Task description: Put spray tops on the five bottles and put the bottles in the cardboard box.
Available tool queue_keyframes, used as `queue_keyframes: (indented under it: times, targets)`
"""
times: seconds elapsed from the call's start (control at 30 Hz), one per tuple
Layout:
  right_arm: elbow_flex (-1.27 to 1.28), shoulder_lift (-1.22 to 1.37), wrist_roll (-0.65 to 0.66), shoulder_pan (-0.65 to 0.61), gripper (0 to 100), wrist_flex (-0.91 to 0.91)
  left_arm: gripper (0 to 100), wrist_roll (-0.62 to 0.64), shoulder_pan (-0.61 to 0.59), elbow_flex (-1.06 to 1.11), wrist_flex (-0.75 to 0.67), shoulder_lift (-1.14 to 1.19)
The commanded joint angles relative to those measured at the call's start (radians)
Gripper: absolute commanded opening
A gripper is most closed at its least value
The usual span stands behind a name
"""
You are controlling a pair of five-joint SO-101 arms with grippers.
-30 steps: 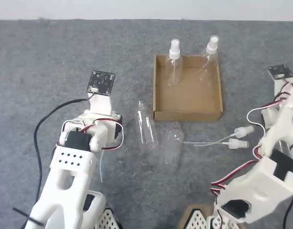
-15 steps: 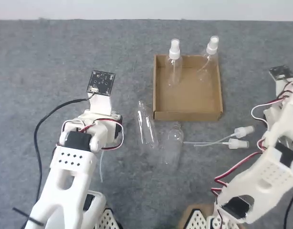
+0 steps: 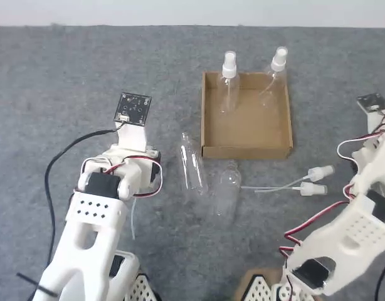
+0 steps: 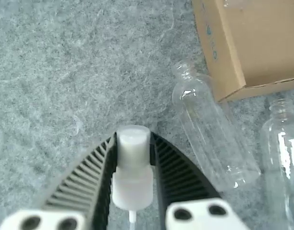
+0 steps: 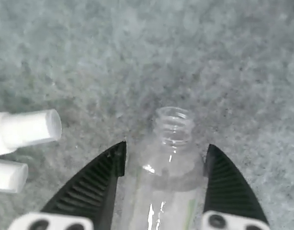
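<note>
Two end effectors, one loaded
Left end effector [image 4: 132, 138]: spray top [image 4: 132, 167] clamped; right end effector [image 5: 166, 145]: uncapped bottle [image 5: 172, 129] between open fingers; cardboard box [image 3: 246, 151] at twelve o'clock

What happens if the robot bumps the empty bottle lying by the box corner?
The bottle is round and lies on its side, so it would probably roll. It looks empty, so likely light and easily shoved. The fuzzy grey mat may slow it.
</note>
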Motion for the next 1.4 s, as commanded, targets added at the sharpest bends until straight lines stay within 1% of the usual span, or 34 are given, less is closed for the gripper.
queue_keyframes:
  times: [0.0, 0.1, 0.3, 0.53, 0.67, 0.73, 0.8, 0.97, 1.1, 1.23, 1.37]
  targets:
    - [-0.037, -0.018, 0.051, 0.01, 21.9, 0.018, 1, -0.005, -0.002, -0.007, -0.029, -0.034]
    - [-0.034, -0.018, 0.08, 0.01, 21.9, 0.019, 1, -0.005, -0.002, -0.007, -0.029, -0.034]
    - [-0.008, -0.016, 0.081, 0.019, 20.9, 0.018, 1, -0.005, -0.002, -0.007, -0.029, -0.034]
    - [-0.025, -0.033, 0.078, 0.041, 2.4, 0.019, 1, -0.005, -0.002, -0.007, -0.029, -0.034]
    - [-0.112, -0.11, 0.074, 0.033, 0.6, 0.142, 1, -0.003, -0.002, -0.007, -0.029, -0.041]
    - [-0.153, -0.173, 0.069, 0.004, 0.6, 0.217, 1, -0.005, -0.002, -0.015, -0.029, -0.043]
    - [-0.172, -0.243, 0.018, -0.031, 0.6, 0.262, 1, -0.005, -0.003, -0.027, -0.029, -0.044]
    - [-0.141, -0.463, -0.146, -0.17, 0.6, 0.3, 1, -0.005, -0.006, -0.102, -0.025, -0.044]
    - [-0.048, -0.665, -0.259, -0.328, 0.6, 0.3, 1, 0.0, -0.089, -0.182, -0.021, -0.044]
    - [0.098, -0.877, -0.364, -0.558, 0.6, 0.286, 1, 0.002, -0.204, -0.291, 0.009, -0.044]
    - [0.258, -1.044, -0.488, -0.814, 0.6, 0.203, 1, 0.002, -0.233, -0.43, 0.124, -0.069]
